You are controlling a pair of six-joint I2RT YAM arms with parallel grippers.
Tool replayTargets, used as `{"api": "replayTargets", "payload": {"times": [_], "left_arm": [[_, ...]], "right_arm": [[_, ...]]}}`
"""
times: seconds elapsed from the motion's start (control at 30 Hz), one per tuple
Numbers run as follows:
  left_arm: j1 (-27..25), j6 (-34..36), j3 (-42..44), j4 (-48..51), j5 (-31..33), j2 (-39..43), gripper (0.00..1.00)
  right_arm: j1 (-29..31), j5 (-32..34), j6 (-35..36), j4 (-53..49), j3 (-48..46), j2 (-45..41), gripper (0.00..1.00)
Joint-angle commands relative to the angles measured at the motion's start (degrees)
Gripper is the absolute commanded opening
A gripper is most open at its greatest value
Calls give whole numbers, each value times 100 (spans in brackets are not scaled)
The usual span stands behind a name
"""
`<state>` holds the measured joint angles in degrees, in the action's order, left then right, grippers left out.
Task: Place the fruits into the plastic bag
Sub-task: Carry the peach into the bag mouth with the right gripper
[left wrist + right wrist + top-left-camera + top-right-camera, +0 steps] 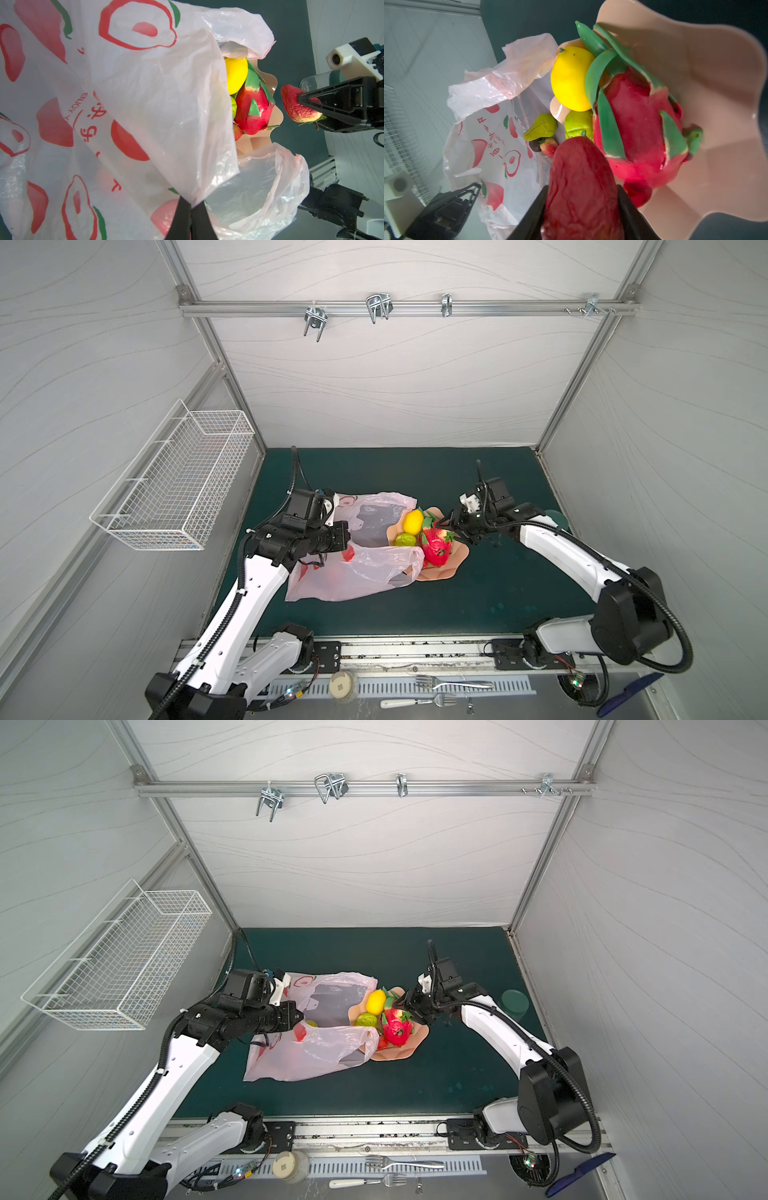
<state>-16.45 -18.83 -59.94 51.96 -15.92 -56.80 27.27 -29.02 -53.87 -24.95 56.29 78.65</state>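
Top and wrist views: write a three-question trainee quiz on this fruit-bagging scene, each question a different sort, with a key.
1. True or false: the left gripper is shut on the edge of the thin translucent pink plastic bag.
2. Fill in: the right gripper grips a wrinkled red toy ____.
3. The large red-pink toy dragon fruit lies in: A) the bag; B) the peach scalloped plastic bowl; C) the right gripper.
Key: 1 true. 2 strawberry. 3 B.
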Motion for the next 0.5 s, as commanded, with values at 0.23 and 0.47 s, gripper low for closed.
{"api": "replayTargets", "payload": {"times": [0.23,0.47], "left_arm": [[-34,20,-141,-178,-62,-7,0],[-43,-24,-148,-220,-5,80,0]], "right_arm": [[939,-260,-957,1184,322,643,33],[1689,-222,-1387,1637,655,1205,33]]}}
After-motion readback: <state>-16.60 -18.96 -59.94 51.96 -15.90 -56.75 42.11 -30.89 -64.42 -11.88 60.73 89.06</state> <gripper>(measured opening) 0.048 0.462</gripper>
